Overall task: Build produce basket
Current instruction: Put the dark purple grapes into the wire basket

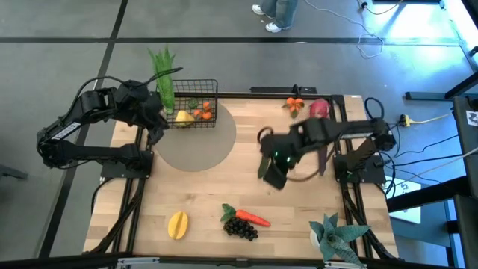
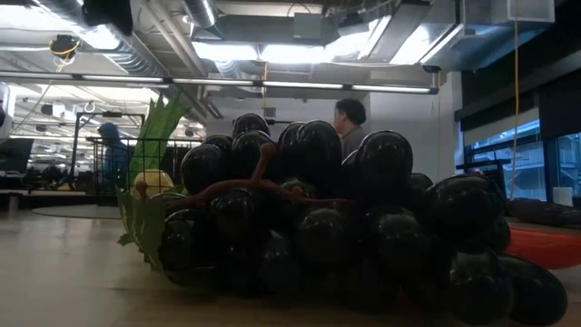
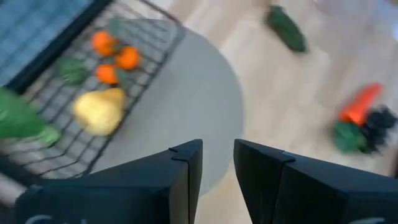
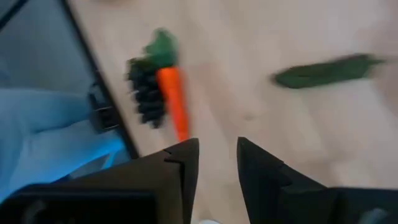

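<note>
The black wire basket [image 1: 196,102] stands on a grey round mat [image 1: 196,142] at the far left. It holds a leek [image 1: 164,81], a yellow pear [image 3: 99,111] and tangerines [image 3: 115,57]. My left gripper [image 3: 217,168] hovers open beside the basket's near left corner, with nothing between its fingers. My right gripper [image 4: 217,165] hangs open over the middle right of the table, also with nothing between its fingers. A carrot [image 1: 252,218] and dark grapes [image 1: 243,228] lie at the near edge. A cucumber [image 4: 326,70] lies on the wood.
A yellow fruit [image 1: 177,224] lies near the front edge, left of the grapes. More tangerines [image 1: 295,104] and a pink dragon fruit [image 1: 319,108] sit at the far right. A spiky plant [image 1: 337,235] stands at the near right corner. A person [image 2: 349,118] stands beyond the table.
</note>
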